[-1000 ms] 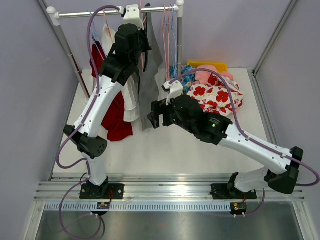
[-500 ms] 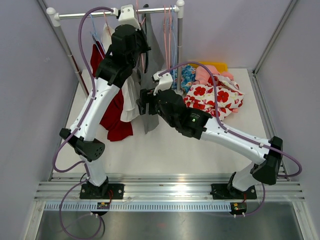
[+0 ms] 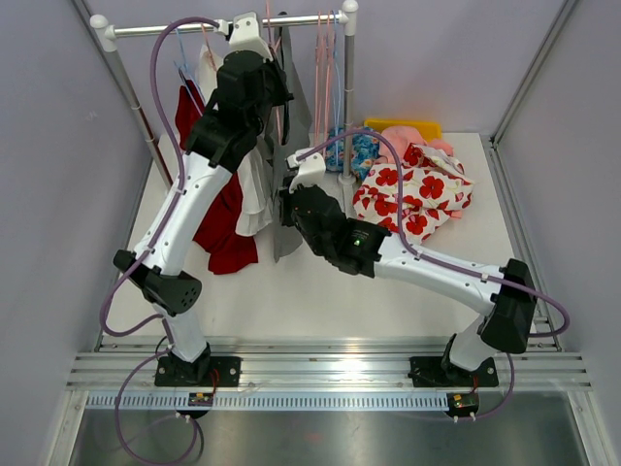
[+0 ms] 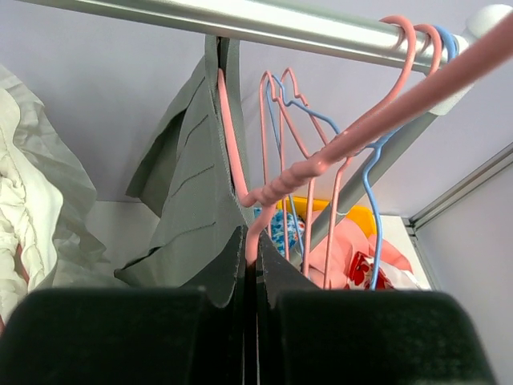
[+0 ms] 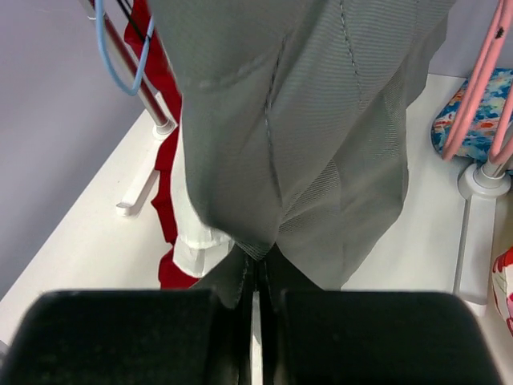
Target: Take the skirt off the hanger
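The grey pleated skirt hangs from a thin pink wire hanger on the silver metal rail, above the white worktop. The left gripper is pinched closed on the hanger's wire. The right gripper is clamped on the skirt partway down (fabric bunched between its jaws). From above, the left arm hides the hanger's hook, and how the waistband fastens cannot be made out.

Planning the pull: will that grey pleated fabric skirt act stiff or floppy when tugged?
Probably floppy: the grey pleated fabric skirt hangs in soft folds. Likely light, since a thin pink hanger carries it.
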{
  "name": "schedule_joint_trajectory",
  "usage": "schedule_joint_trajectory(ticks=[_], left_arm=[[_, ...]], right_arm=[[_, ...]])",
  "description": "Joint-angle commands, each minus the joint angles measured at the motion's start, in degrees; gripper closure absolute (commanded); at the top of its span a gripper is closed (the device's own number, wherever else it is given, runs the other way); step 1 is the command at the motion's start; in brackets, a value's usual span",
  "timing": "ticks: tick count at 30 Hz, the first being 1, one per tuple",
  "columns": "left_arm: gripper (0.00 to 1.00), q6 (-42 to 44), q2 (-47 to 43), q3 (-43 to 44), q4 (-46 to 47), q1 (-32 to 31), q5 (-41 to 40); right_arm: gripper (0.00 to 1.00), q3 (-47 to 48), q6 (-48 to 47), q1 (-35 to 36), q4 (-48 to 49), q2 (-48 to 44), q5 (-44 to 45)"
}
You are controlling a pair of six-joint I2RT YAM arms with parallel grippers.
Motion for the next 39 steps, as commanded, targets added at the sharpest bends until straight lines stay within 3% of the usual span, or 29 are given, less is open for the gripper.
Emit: schedule_joint_trajectory(ticks=[1, 10, 16, 21, 27, 35, 39], left_arm=[[1.0, 2.1, -3.3, -0.1, 7.2, -0.2, -0.3], [1.0, 4.7, -9.0, -17.3, 17.0, -0.7, -4.0], [1.0, 6.0, -9.7, -20.6, 18.7, -2.2, -8.6], [1.0, 3.7, -1.9, -8.3, 12.9, -2.2, -14.3], [1.0, -0.5, 1.6, 1.3, 11.9, -2.2, -11.7], [1.0, -5.6, 2.2, 2.5, 8.5, -2.2, -19.8], [1.0, -7.5, 3.7, 6.2, 6.4, -1.8, -19.8]], right_arm=[[1.0, -0.3, -1.4, 3.0, -0.2, -5.3, 4.8], [1.0, 6.1, -1.3, 6.8, -12.4, -13.1, 10.8], [1.0, 13.1, -0.6, 7.3, -17.2, -12.4, 10.2], [1.0, 16.6, 1.7, 11.0, -19.9, -10.5, 10.2], [1.0, 12.6, 6.5, 14.0, -20.2, -9.7, 10.4], [1.0, 13.9, 7.2, 15.2, -19.2, -7.9, 9.2], [1.0, 13.7, 8.1, 16.6, -18.5, -5.4, 8.5]])
